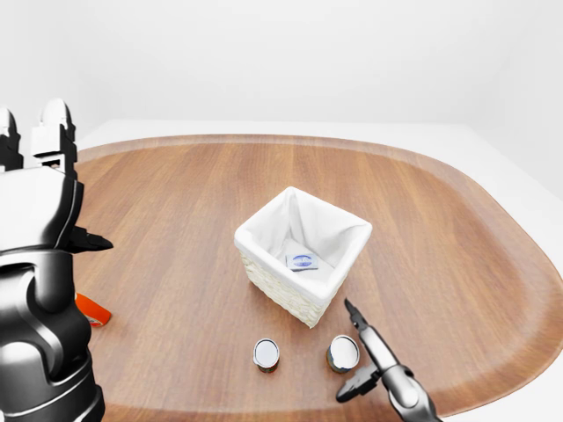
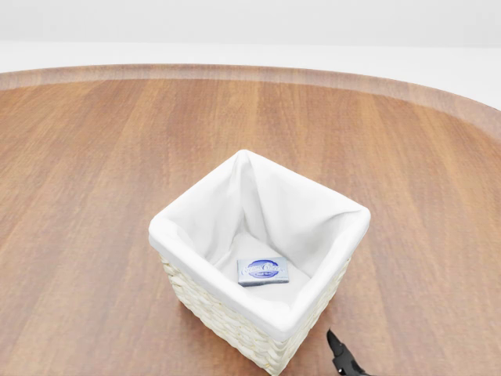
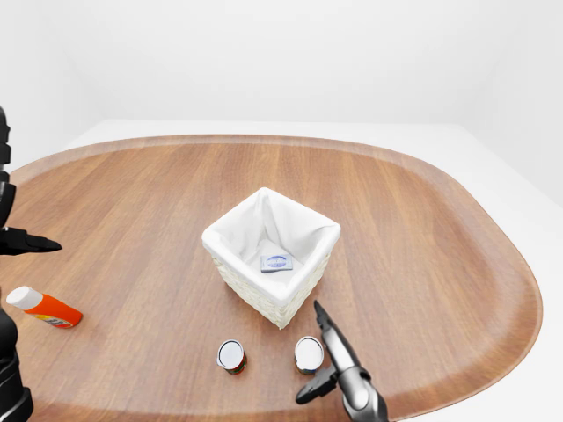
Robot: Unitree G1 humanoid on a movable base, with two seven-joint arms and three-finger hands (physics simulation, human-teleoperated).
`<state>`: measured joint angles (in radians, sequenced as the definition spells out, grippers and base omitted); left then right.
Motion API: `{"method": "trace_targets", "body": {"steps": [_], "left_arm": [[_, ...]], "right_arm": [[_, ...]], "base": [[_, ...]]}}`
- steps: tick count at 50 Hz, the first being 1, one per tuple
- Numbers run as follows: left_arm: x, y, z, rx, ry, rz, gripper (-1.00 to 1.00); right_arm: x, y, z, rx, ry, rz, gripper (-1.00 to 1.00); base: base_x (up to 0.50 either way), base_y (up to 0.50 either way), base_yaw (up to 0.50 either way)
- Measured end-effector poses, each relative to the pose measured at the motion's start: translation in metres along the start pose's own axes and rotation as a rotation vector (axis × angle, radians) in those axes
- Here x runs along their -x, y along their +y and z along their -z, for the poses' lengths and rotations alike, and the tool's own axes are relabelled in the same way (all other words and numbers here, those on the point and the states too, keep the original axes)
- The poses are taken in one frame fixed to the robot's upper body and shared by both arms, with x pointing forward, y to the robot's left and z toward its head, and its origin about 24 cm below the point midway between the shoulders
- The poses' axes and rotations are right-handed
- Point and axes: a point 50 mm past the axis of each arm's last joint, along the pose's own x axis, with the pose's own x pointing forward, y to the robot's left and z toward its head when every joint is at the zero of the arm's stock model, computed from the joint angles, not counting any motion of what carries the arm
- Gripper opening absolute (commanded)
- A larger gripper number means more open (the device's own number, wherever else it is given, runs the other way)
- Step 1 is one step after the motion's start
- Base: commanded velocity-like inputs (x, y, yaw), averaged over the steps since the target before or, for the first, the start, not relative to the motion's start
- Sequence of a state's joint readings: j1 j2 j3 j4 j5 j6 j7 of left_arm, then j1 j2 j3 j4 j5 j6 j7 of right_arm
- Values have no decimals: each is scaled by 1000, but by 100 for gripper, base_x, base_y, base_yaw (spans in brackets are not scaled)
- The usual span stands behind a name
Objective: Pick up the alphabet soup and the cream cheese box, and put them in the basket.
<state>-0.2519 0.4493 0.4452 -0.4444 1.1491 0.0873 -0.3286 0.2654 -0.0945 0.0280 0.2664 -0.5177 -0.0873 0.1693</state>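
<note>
Basket (image 2: 258, 313) mid-desk (image 3: 422, 229): cream cheese box (image 2: 263, 271) flat inside it, two cans below it, right can (image 3: 309, 353) just beside the released right robot hand (image 3: 332, 360); left robot hand (image 1: 40, 193) raised far left, grip indiscernible.

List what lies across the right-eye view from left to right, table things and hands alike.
Left hand → orange bottle → left can → basket, with the cream cheese box inside → right hand beside the right can, which overlaps it.
</note>
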Motion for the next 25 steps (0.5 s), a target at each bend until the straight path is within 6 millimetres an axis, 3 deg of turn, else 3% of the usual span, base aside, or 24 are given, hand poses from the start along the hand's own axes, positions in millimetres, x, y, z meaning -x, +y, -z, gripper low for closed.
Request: {"method": "trace_targets", "body": {"steps": [25], "left_arm": [[0, -1, 0, -4, 2, 3, 100]], "right_arm": [[-6, 2, 10, 6, 47, 3, 100]], "base": [[0, 0, 0]]}}
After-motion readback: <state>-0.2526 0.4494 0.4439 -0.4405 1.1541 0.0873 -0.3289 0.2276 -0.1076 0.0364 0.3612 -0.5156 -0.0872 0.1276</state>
